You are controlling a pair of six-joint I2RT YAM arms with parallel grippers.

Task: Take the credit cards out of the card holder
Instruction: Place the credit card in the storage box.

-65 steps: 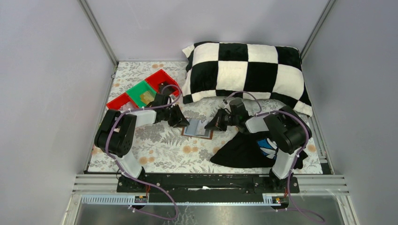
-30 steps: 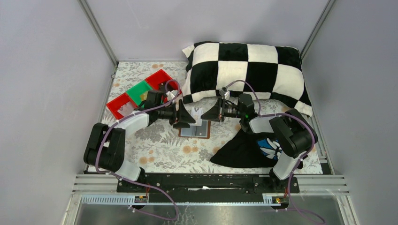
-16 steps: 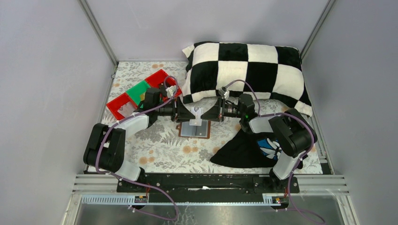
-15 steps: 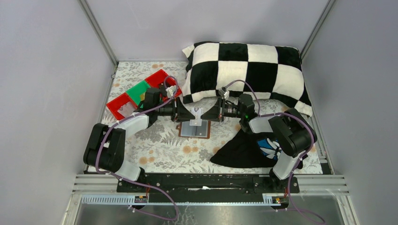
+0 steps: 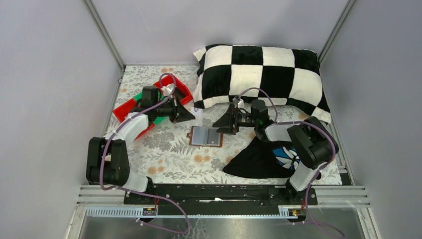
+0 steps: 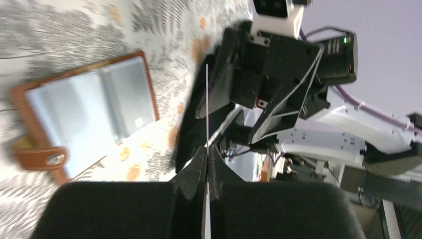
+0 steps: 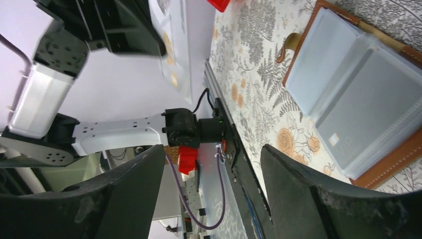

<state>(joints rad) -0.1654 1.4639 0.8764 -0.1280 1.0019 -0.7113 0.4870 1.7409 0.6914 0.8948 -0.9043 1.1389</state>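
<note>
The brown card holder lies open on the floral cloth, its grey-blue pocket panels facing up. My left gripper is shut on a pale credit card, held above the table to the holder's upper left. In the left wrist view that credit card shows edge-on as a thin line between the pads. My right gripper hovers open at the holder's upper right with nothing between its fingers. In the right wrist view the held credit card hangs from the left gripper.
Red and green trays stand at the back left, partly under my left arm. A black-and-white checked pillow fills the back right. A black cloth with blue-white print lies under my right arm.
The left gripper shut on the card and the right gripper opened, letting it go. The left arm then swung left toward the trays with the card. The right gripper drew back slightly.
</note>
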